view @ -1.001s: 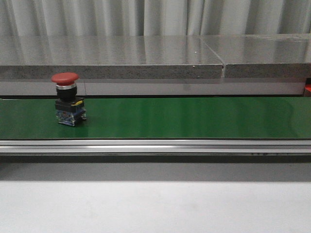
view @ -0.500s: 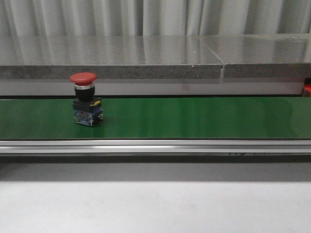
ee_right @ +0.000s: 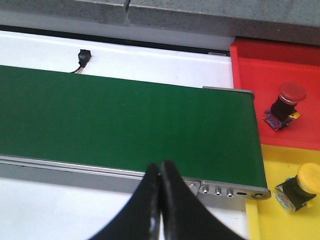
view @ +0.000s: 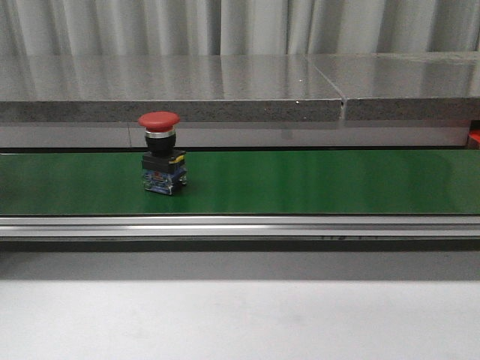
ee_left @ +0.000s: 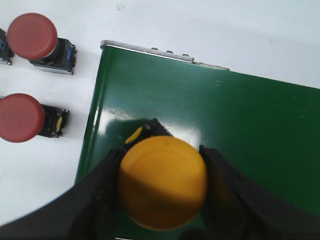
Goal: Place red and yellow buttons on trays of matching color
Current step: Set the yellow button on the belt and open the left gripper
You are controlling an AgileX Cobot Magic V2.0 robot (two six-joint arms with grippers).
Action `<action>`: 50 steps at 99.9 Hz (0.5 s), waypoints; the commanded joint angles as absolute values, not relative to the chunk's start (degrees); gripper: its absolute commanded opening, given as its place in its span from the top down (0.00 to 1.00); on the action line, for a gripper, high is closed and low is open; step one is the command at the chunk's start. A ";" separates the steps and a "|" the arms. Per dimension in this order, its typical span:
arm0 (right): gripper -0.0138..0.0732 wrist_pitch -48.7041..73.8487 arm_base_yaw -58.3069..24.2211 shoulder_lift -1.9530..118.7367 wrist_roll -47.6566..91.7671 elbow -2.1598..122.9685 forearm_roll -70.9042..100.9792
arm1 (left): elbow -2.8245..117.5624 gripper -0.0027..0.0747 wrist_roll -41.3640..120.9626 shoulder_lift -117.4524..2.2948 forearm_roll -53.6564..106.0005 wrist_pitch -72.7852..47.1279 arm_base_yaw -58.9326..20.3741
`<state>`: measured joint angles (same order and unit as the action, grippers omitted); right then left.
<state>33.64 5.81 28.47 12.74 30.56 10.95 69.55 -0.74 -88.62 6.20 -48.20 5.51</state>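
A red button (view: pixel 163 163) with a mushroom cap stands upright on the green belt (view: pixel 315 181) in the front view, left of centre. My left gripper (ee_left: pixel 162 187) is shut on a yellow button (ee_left: pixel 162 182), held over the belt's end (ee_left: pixel 240 125). Two more red buttons (ee_left: pixel 36 42) (ee_left: pixel 25 117) lie on the white table beside that end. My right gripper (ee_right: pixel 160 172) is shut and empty above the belt's near rail. By the belt's other end, the red tray (ee_right: pixel 280 75) holds a red button (ee_right: pixel 286 106) and the yellow tray (ee_right: pixel 285 220) holds a yellow button (ee_right: pixel 300 187).
A grey stone shelf (view: pixel 225 94) runs behind the belt, with a pleated curtain above it. A metal rail (view: pixel 240 225) lines the belt's front edge, with white table (view: pixel 240 319) before it. A small black connector (ee_right: pixel 84 56) lies behind the belt.
The red button on the belt has travelled to the right in the front view, still upright.
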 commanded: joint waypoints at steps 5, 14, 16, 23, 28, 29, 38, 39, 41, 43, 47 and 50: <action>0.92 29.72 5.73 28.51 13.17 32.16 11.28 | 72.61 0.82 -0.59 -88.58 6.87 -47.41 5.06; 0.92 29.72 5.73 28.51 13.17 32.16 11.28 | 72.61 0.81 0.92 -89.40 6.87 -47.84 5.06; 0.92 29.72 5.73 28.51 13.17 32.16 11.28 | 72.61 0.80 1.27 -89.70 6.87 -48.12 5.06; 0.92 29.72 5.73 28.51 13.17 32.16 11.28 | 72.61 0.75 2.27 -90.28 6.87 -48.99 5.06; 0.92 29.72 5.73 28.51 13.17 32.16 11.28 | 72.61 0.69 2.36 -90.59 6.87 -49.27 5.06; 0.92 29.72 5.73 28.51 13.17 32.16 11.28 | 72.61 0.67 2.36 -90.72 6.87 -49.27 5.06; 0.92 29.72 5.73 28.51 13.17 32.16 11.28 | 72.61 0.51 2.36 -91.25 6.87 -49.72 5.06; 0.92 29.72 5.73 28.51 13.17 32.16 11.28 | 72.61 0.49 2.36 -91.25 6.87 -49.72 5.06; 0.92 29.72 5.73 28.51 13.17 32.16 11.28 | 72.61 0.45 2.36 -91.25 6.87 -49.90 5.06; 0.92 29.72 5.73 28.51 13.17 32.16 11.28 | 72.61 0.41 2.36 -91.25 6.87 -49.90 5.06; 0.92 29.72 5.73 28.51 13.17 32.16 11.28 | 72.61 0.33 2.36 -91.25 6.87 -49.90 5.06; 0.92 29.72 5.73 28.51 13.17 32.16 11.28 | 72.61 0.29 2.36 -91.25 6.87 -49.90 5.06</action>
